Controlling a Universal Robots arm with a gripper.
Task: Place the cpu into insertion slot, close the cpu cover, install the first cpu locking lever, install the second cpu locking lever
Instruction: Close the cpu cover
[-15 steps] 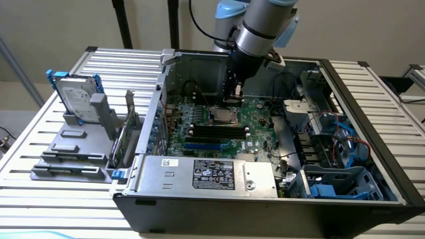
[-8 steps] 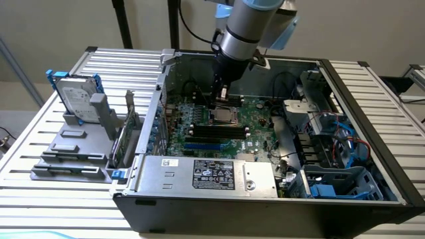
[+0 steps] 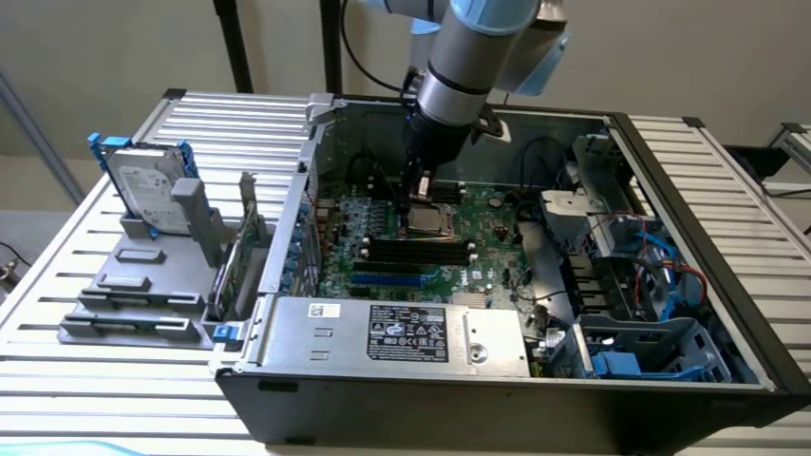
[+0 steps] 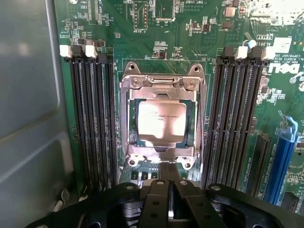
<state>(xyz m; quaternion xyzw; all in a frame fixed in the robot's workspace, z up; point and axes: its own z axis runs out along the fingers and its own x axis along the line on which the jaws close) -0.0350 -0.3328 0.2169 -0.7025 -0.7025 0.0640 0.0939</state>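
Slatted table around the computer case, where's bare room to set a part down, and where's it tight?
Bare slats lie between the grey fixture tray and the table's near edge, and beyond the case on the exterior view's right. Crowded: memory slots flank the cpu cover on both sides.

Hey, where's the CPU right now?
In the wrist view, the cpu lies under the cpu cover, between two banks of black memory slots.

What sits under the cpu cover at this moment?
The cpu shows through the window of the cpu cover; its edges and whatever lies beneath it are hidden by the metal frame.
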